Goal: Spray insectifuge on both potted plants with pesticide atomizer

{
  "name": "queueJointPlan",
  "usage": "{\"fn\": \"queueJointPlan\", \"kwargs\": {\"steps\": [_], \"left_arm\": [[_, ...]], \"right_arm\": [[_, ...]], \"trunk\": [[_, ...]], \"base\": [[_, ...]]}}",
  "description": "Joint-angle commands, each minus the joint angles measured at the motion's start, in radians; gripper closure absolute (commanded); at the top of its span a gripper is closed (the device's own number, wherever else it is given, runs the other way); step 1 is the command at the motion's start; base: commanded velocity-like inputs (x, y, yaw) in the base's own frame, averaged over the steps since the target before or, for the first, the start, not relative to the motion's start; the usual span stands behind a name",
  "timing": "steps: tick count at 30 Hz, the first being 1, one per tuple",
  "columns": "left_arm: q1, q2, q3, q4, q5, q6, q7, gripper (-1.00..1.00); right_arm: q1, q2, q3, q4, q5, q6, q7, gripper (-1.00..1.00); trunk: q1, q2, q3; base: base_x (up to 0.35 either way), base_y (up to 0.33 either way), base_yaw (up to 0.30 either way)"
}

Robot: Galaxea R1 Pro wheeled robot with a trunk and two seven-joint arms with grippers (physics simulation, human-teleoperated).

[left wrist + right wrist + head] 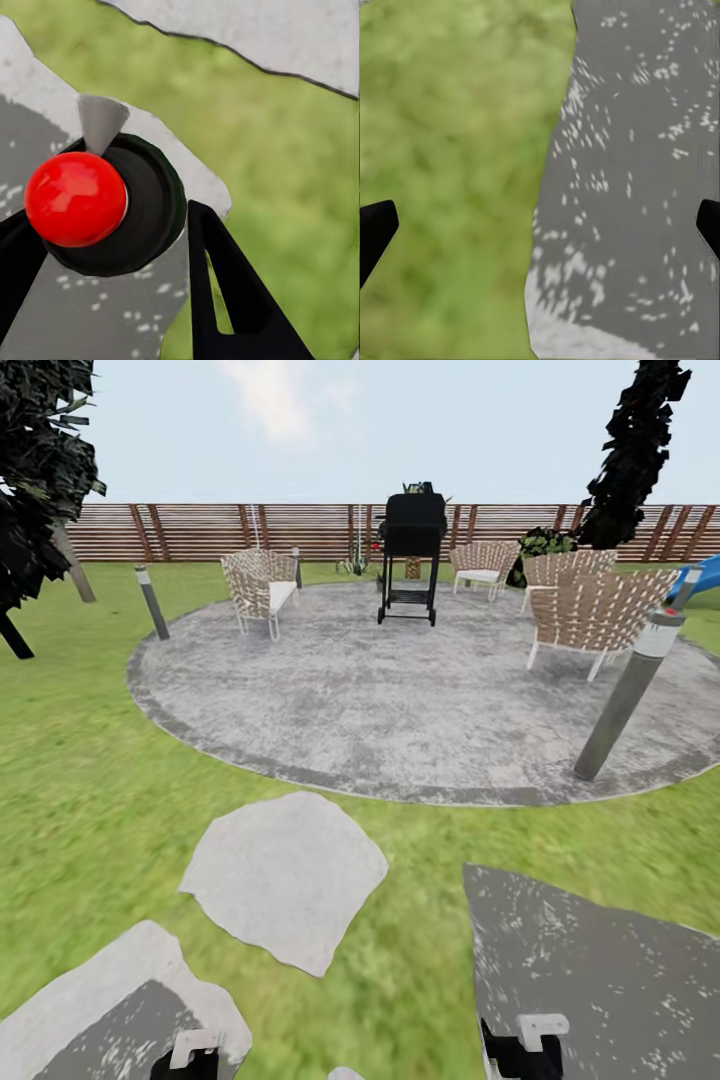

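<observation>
Across the lawn (90, 800), short of the patio (400, 700), right fingers (379, 225) spread wide, left fingers (232, 300) around the sprayer; risk: wheels catching a stepping stone (285, 875) edge.

The robot's two grippers are matte black, each topped in the head view by a small white bracket, the left gripper (190, 1060) and the right gripper (525, 1050). In the left wrist view, a glossy red ball (75, 199) sits in a round black housing (146, 206) beside a grey cone and black, triangular, hollowed fingers (232, 300). In the right wrist view, the black fingertips (375, 232) are blunt and plain.
</observation>
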Motion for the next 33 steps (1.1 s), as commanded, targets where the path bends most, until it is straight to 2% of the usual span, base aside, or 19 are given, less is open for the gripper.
{"fn": "queueJointPlan", "kwargs": {"steps": [1, 33], "left_arm": [[-0.001, 0.0, -0.001, 0.001, 0.007, -0.003, -0.001, 1.0], [-0.001, 0.0, -0.001, 0.001, 0.006, -0.003, -0.001, 1.0]], "right_arm": [[-0.001, 0.0, 0.0, 0.001, 0.0, -0.003, 0.001, -1.0], [-0.001, 0.0, 0.0, 0.001, 0.002, -0.003, 0.001, -1.0]], "trunk": [[0.0, 0.0, -0.001], [0.0, 0.0, -0.001]], "base": [[0.336, 0.0, 0.0], [0.336, 0.0, 0.0]]}}
